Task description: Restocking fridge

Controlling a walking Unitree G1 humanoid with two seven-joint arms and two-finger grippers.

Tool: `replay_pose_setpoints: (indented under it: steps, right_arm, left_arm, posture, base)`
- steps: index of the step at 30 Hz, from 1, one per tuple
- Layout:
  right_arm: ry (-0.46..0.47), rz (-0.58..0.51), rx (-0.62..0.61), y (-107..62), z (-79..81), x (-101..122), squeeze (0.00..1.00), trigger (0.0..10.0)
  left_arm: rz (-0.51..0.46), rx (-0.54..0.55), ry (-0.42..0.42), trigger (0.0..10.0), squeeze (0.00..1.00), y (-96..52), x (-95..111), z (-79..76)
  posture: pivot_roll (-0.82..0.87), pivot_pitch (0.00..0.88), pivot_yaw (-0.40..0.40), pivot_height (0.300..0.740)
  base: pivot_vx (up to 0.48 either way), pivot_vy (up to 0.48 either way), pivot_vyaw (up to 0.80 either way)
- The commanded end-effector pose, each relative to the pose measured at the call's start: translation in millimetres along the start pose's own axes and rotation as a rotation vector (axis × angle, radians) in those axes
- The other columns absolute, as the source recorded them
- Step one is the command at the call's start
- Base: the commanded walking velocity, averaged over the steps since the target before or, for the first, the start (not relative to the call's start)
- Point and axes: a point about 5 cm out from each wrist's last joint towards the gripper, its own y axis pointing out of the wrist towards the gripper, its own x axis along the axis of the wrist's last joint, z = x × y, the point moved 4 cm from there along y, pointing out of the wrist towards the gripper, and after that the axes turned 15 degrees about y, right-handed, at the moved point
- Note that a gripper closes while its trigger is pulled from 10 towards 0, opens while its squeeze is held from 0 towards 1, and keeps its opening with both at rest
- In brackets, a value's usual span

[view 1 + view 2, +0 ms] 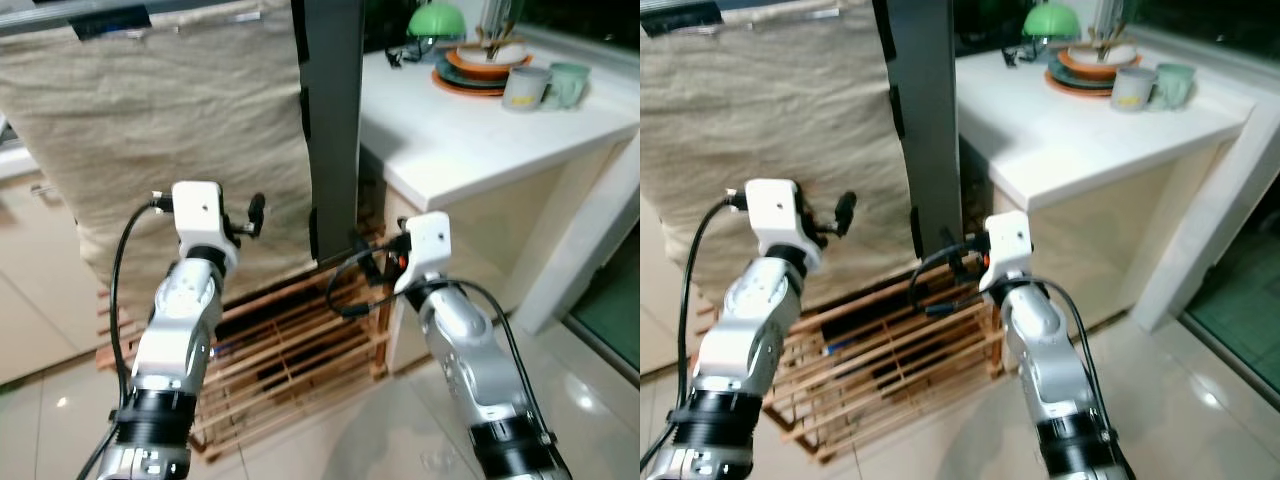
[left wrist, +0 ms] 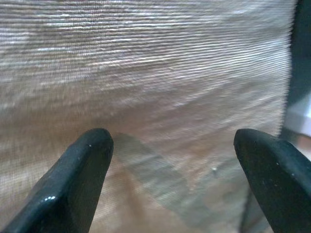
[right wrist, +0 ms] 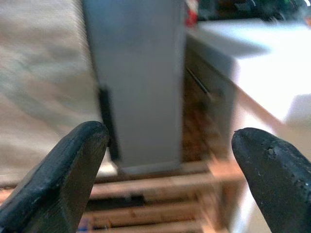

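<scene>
From the head camera's left eye, two silver arms reach forward toward a tall fridge (image 1: 335,120), a dark grey upright slab whose long axis runs vertically, standing on a low wooden slatted rack (image 1: 290,340). A beige cloth (image 1: 170,130) hangs over the fridge's left side and covers most of its front. The left gripper (image 1: 250,215) is held up just before the cloth, and the right gripper (image 1: 375,255) sits low near the fridge's bottom corner, above the rack; from here their fingers are too foreshortened to judge. To the right, a white counter (image 1: 470,140) carries stacked orange plates (image 1: 480,70), a green dome-shaped object (image 1: 437,20) and two mugs (image 1: 545,85). The right eye repeats the same scene, with the fridge between the two arms and the counter beyond the right arm. In the left wrist view, the left gripper's two black fingers (image 2: 73,179) are spread wide with nothing between them, pointing straight at the cloth, close to it but not clearly touching; the fridge's dark edge runs up one side. In the right wrist view, the right gripper's fingers (image 3: 58,179) are likewise spread wide and hold nothing, aimed at the fridge's grey lower end, which stands upright on the rack slats with the white counter beside it.
</scene>
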Motion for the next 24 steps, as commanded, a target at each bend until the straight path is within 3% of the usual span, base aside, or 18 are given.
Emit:
replay_pose_setpoints:
  steps: [1,5,11,16,22,24]
  right_arm:
    - [0.026,-0.023,0.03,2.6,10.1,6.6,0.0,10.0]
    - [0.021,-0.027,0.032,4.3,10.6,8.7,0.0,10.0]
    - [0.022,-0.024,0.041,7.2,11.0,10.4,0.0,10.0]
    - [0.021,-0.022,0.046,7.6,10.3,10.9,0.0,10.0]
    - [0.023,-0.017,0.054,6.6,9.5,9.6,0.0,10.0]
    - [0.044,-0.027,0.049,5.6,9.0,10.7,0.0,10.0]
  left_arm:
    - [-0.002,-0.035,-0.009,10.0,0.0,-6.2,-1.8,0.5]
    - [0.02,-0.083,-0.019,10.0,0.0,-11.1,-7.8,-6.7]
    - [0.076,-0.243,-0.084,10.0,0.0,-26.7,-18.1,-29.1]
    - [0.064,-0.261,-0.073,10.0,0.0,-33.0,-16.0,-25.7]
    - [0.022,-0.317,-0.117,10.0,0.0,-46.5,-5.6,-25.8]
    - [0.029,-0.274,-0.108,10.0,0.0,-48.2,-9.7,-13.5]
  posture:
    - [-0.15,0.0,0.093,0.74]
    - [-0.15,0.0,0.092,0.74]
    - [-0.14,0.0,0.087,0.74]
    - [-0.13,0.0,0.079,0.74]
    - [-0.12,0.0,0.074,0.74]
    - [-0.12,0.0,0.072,0.74]
  base:
    - [0.0,0.472,-0.67]
    - [0.0,0.472,-0.76]
    - [0.0,0.441,-0.79]
    - [0.0,0.424,-0.79]
    - [-0.08,0.422,-0.78]
    - [-0.274,0.398,-0.77]
